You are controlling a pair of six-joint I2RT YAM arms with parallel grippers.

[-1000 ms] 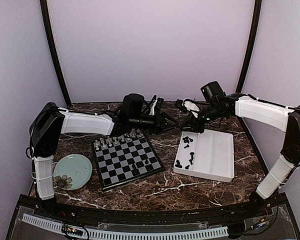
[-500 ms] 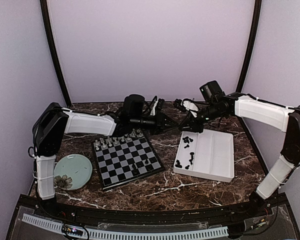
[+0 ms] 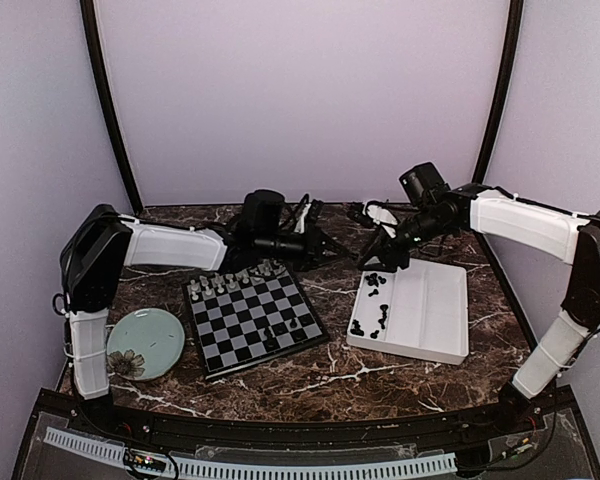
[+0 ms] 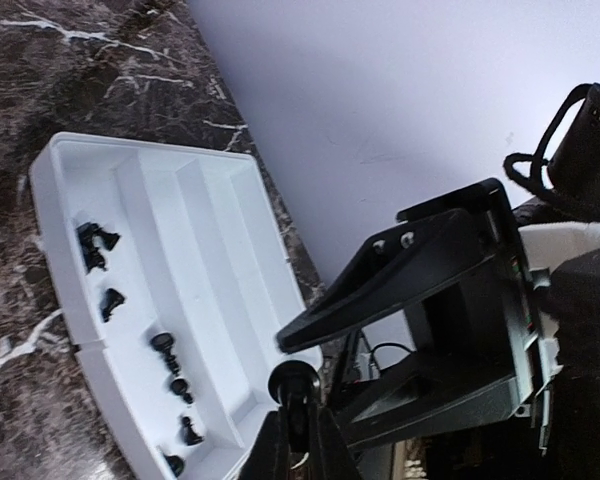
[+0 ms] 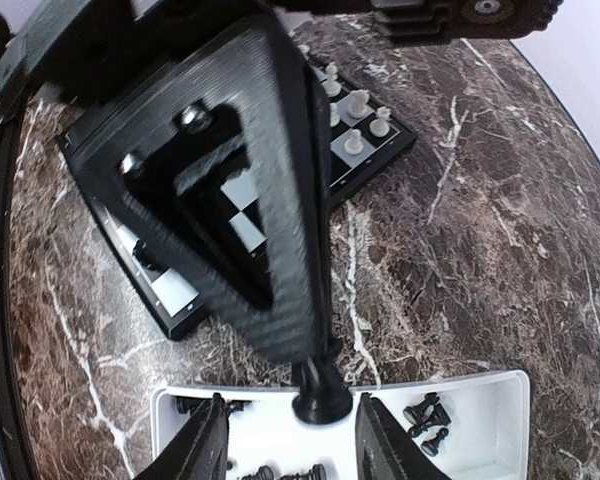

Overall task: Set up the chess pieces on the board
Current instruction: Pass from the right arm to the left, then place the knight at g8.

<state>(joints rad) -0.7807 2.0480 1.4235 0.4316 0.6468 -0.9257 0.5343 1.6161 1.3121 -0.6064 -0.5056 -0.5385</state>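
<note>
Left tool [image 4: 296, 425] pinches a small black plastic chess piece [image 4: 294, 383]; right tool [image 5: 292, 425] stands spread either side, near the white compartment tray [image 4: 212, 235].

Dark marbled table carrying three flat things in a row
The table [image 3: 380, 378], dark brown stone veined in white, bears a round pale-green plate [image 3: 152, 333] with a flower print at the left, the board [image 3: 242, 327] just beside it and turned a little askew to the table's edges, and a white compartment tray [image 3: 435, 300] to the right, set apart from the board by a strip of bare marble; all three lie flat, with bare marble in front of them
</note>
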